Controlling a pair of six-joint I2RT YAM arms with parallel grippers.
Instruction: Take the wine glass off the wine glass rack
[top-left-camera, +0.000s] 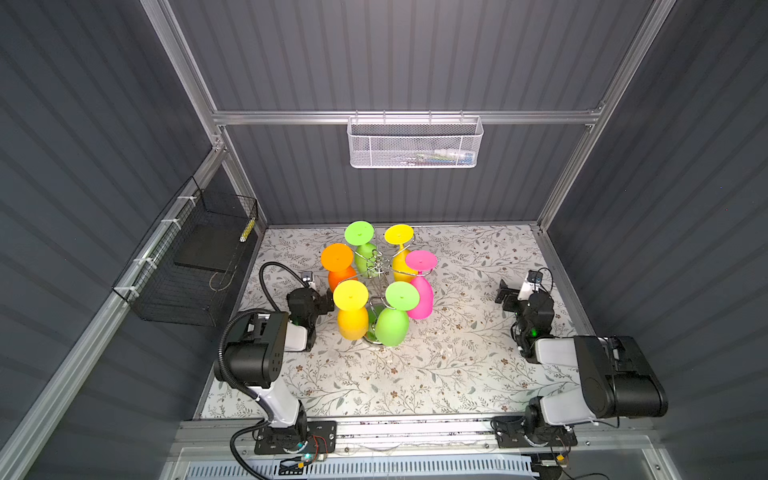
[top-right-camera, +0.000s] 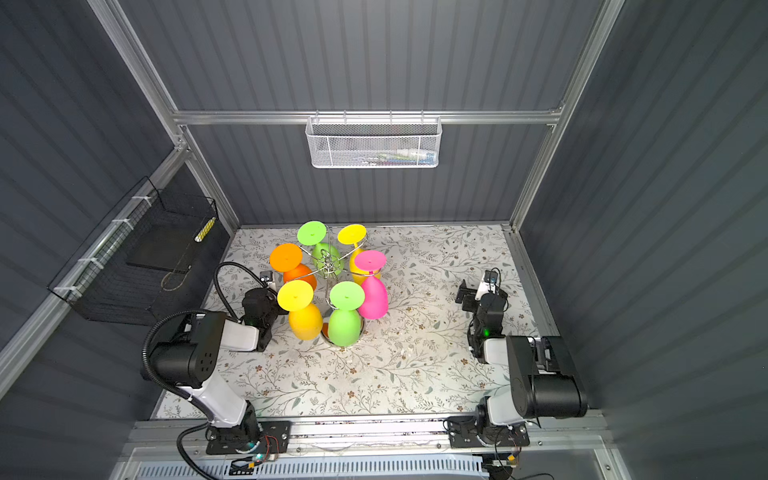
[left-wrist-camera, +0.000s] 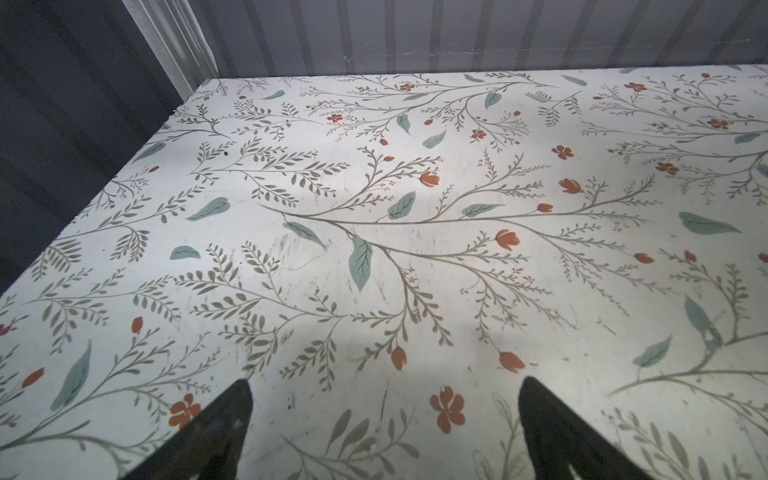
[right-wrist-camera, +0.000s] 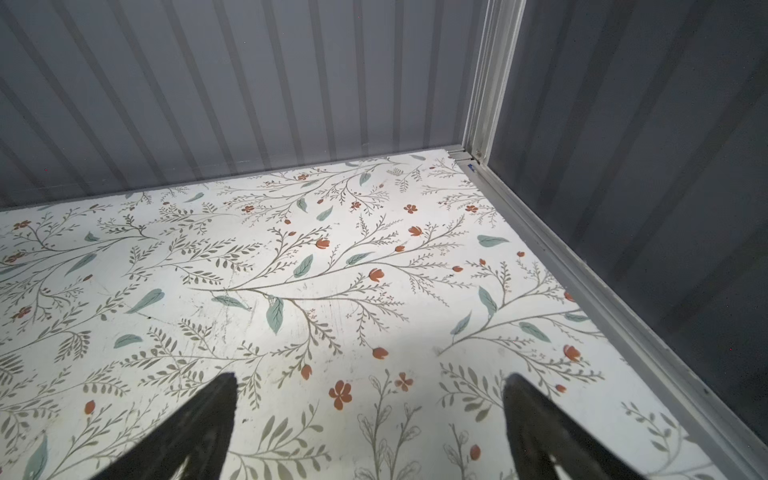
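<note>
While left gripper (left-wrist-camera: 384, 384) and right gripper (right-wrist-camera: 370, 380) gape empty, a yellow wine glass (top-left-camera: 352, 318) hangs inverted on the wine glass rack (top-left-camera: 376, 264) near the left one; likely light, slick: grasp its bowl.

the chrome wire wine glass rack (top-left-camera: 378, 262) stood upright, 6 bright wine glasses (top-left-camera: 420, 300) hanging bowl-down from its arms.

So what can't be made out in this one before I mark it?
Base of the wine glass rack: both top views, mostly hidden behind the front green glass and front yellow glass.
Contents of the white mesh basket: both top views, blurred behind mesh, too small to name.
Wrist views: only table; rack out of frame; fingers of left gripper and right gripper cut off by the frame edge.
</note>
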